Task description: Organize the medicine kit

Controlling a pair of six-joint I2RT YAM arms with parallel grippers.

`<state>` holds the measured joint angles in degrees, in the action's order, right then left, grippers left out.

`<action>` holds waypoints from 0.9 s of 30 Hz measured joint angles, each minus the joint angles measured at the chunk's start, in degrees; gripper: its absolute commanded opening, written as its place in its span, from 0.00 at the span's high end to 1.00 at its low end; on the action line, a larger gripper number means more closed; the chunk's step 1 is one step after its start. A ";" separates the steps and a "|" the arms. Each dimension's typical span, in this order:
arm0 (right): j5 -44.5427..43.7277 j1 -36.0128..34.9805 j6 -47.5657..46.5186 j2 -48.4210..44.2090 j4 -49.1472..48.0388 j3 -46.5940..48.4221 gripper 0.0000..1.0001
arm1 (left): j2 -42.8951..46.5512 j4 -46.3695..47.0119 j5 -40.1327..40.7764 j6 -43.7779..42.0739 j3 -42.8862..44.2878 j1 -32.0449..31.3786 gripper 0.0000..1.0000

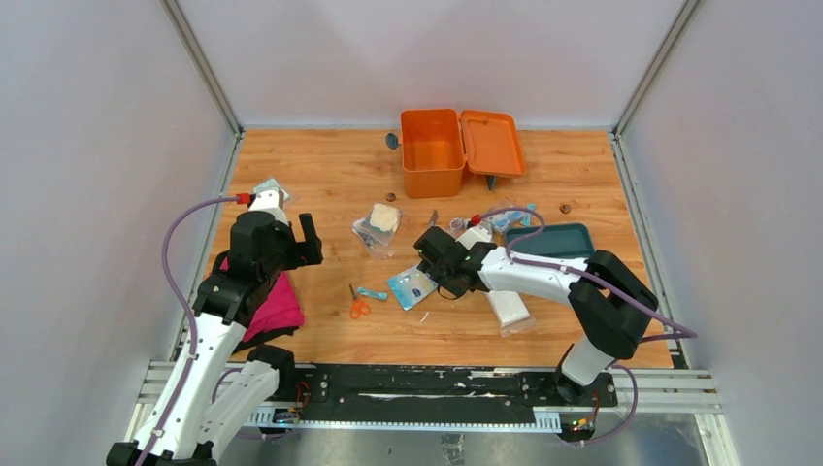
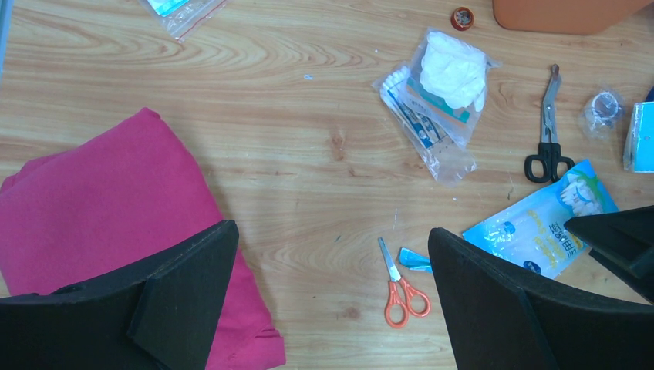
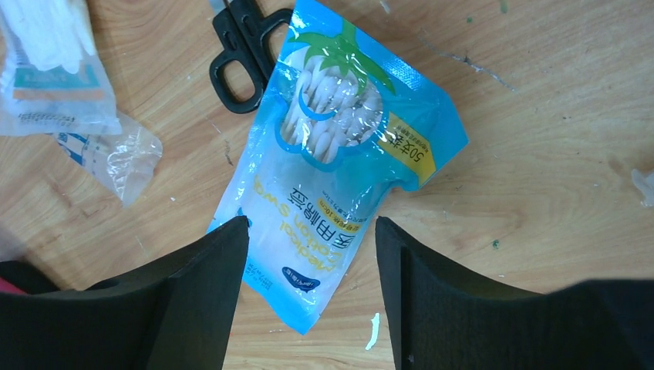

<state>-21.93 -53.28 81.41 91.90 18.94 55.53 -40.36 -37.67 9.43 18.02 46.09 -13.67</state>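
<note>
The orange medicine kit [image 1: 432,150] stands open at the back of the table, its lid [image 1: 493,143] folded out to the right; its edge shows in the left wrist view [image 2: 563,11]. My right gripper [image 1: 424,272] is open and low over a blue cotton swab packet [image 1: 411,287]. In the right wrist view the packet's [image 3: 339,146] lower end lies between the spread fingers of my right gripper [image 3: 312,231]. My left gripper [image 1: 296,238] is open and empty. In its wrist view my left gripper [image 2: 332,239] hangs over bare wood between a pink cloth [image 2: 100,208] and small orange scissors [image 2: 401,285].
A clear bag of gauze [image 1: 378,228], black scissors [image 2: 549,139], a bagged white box [image 1: 508,309], a teal tray [image 1: 550,240] and a small clear bag [image 1: 270,187] lie about. The pink cloth [image 1: 270,306] sits at the left edge. Metal frame posts bound the table.
</note>
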 measured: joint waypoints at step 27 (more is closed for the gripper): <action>0.02 0.00 0.09 3.28 0.00 0.02 1.00 | 0.00 0.04 0.00 0.00 0.00 0.00 0.00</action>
<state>-21.91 -53.28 81.49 95.18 18.94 55.55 -40.36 -37.63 9.43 18.02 46.09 -13.67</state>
